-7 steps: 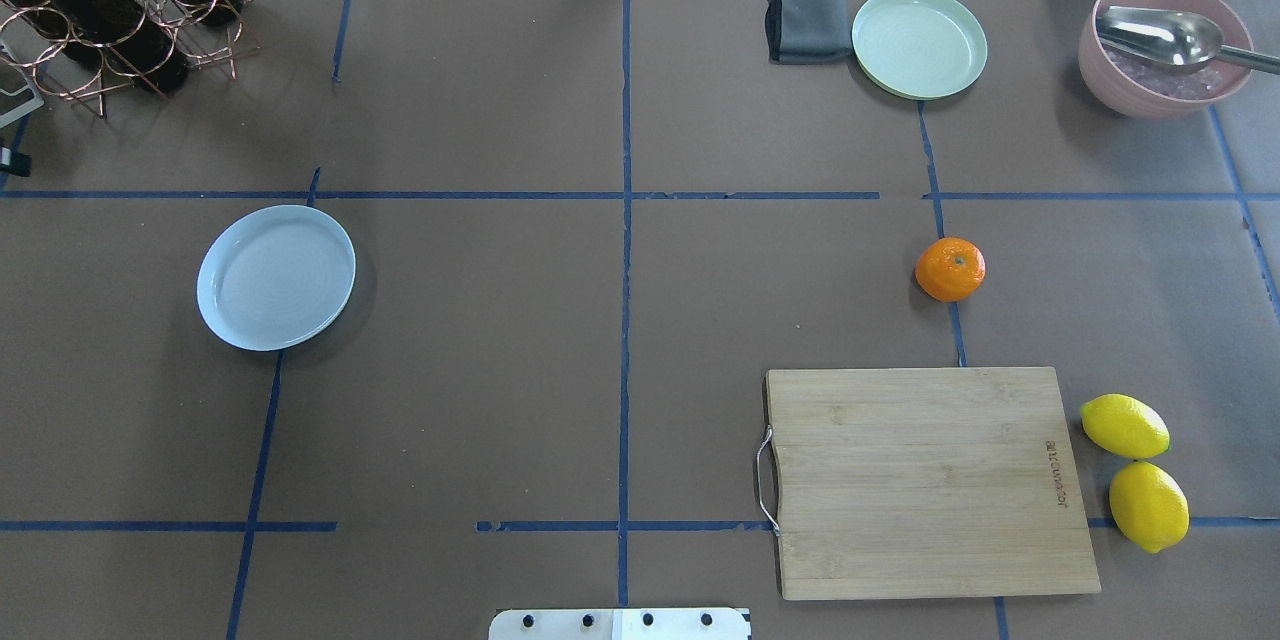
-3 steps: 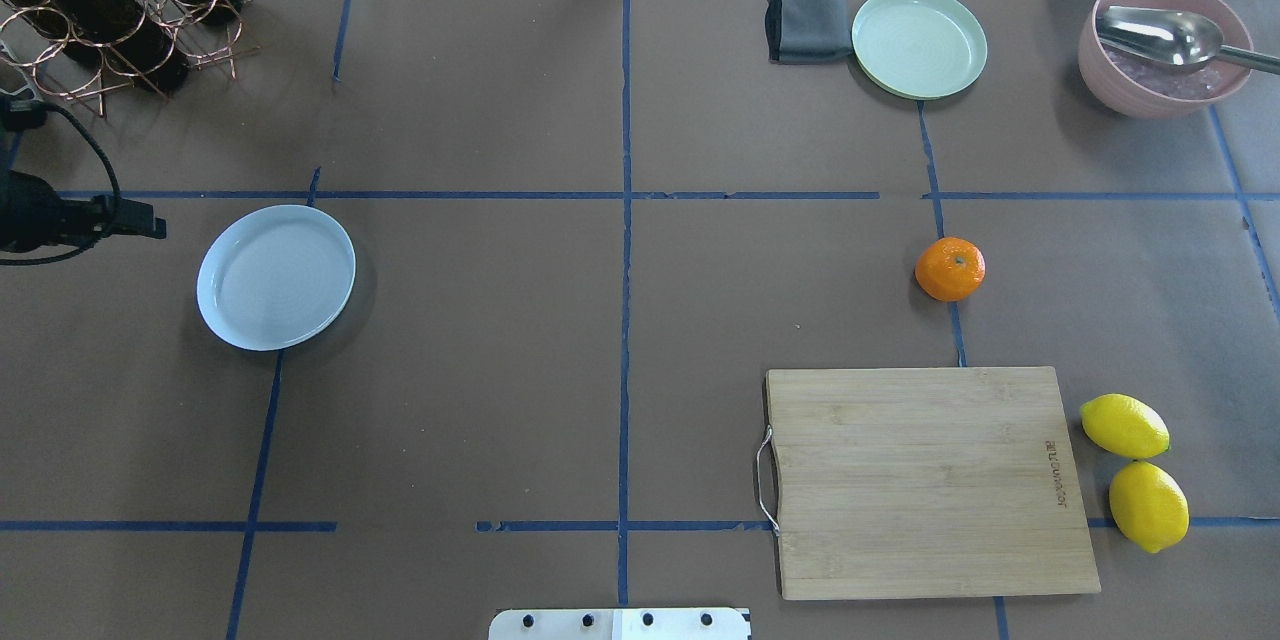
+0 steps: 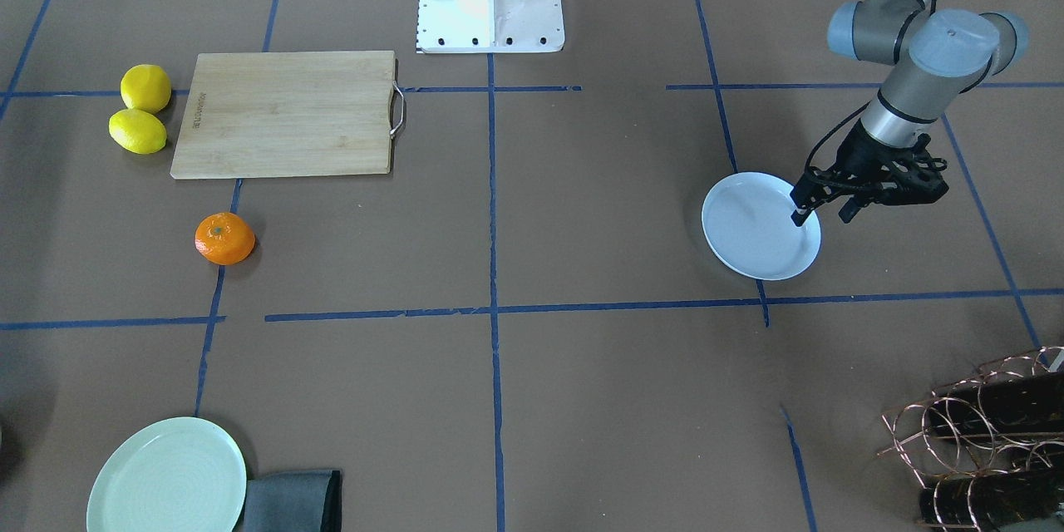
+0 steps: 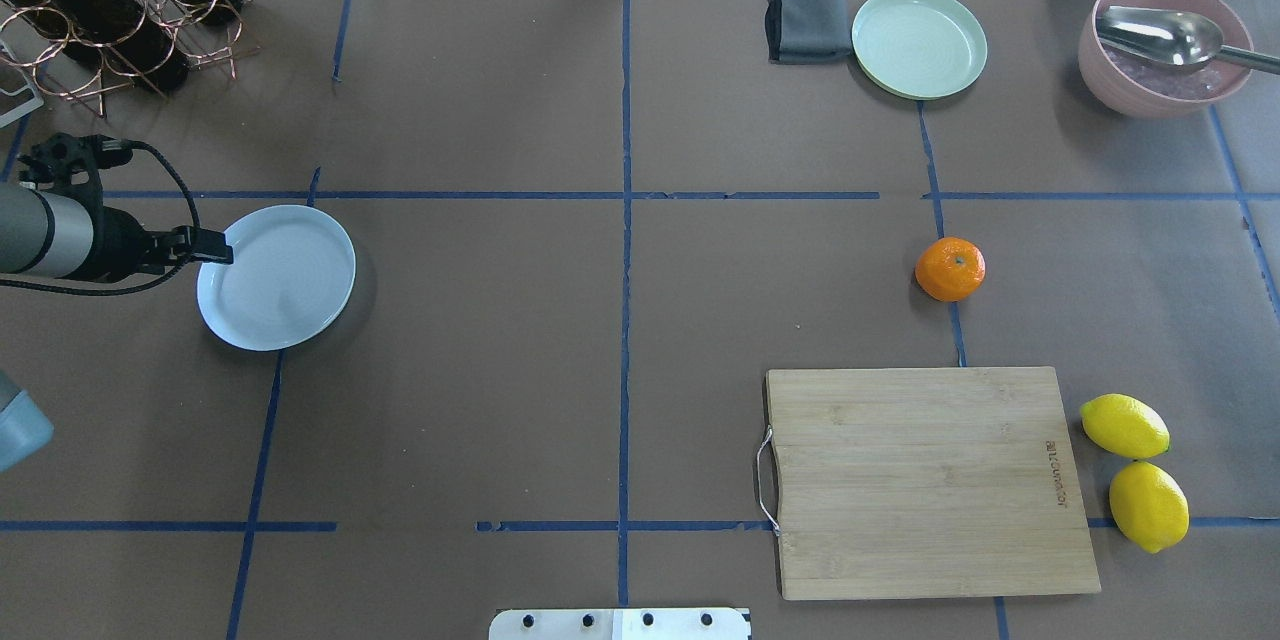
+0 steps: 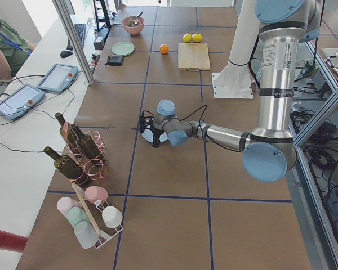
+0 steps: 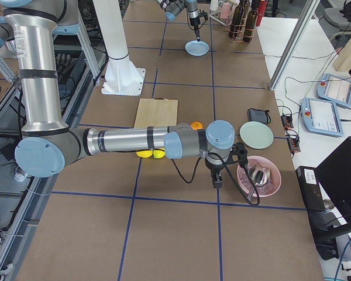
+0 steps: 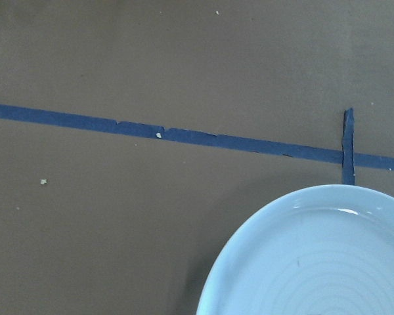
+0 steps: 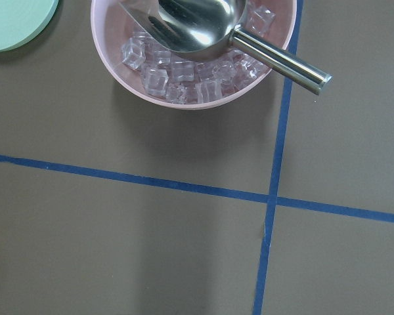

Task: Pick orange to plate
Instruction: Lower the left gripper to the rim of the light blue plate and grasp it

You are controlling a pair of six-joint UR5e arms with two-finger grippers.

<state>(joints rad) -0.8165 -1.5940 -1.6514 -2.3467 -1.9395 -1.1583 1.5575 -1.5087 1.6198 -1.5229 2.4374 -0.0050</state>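
The orange (image 4: pixel 950 269) sits alone on the brown table, right of centre and beyond the cutting board; it also shows in the front view (image 3: pixel 224 238). The pale bluish-white plate (image 4: pixel 290 290) lies far off on the left side. My left gripper (image 3: pixel 823 214) hovers over that plate's outer rim, open and with nothing between its fingers; its wrist view shows part of the plate (image 7: pixel 315 262). My right gripper (image 6: pixel 216 178) appears only in the right side view, near the pink bowl, and it is open and empty.
A wooden cutting board (image 4: pixel 925 480) lies near the orange, with two lemons (image 4: pixel 1124 426) at its right. At the back right stand a pale green plate (image 4: pixel 919 42), a grey cloth (image 4: pixel 803 22) and a pink bowl (image 4: pixel 1100 70) of ice with a metal scoop. A wine rack (image 4: pixel 120 0) fills the back left.
My left arm has come in from the left edge and its gripper now reaches the plate's rim. The orange and plate have not moved.
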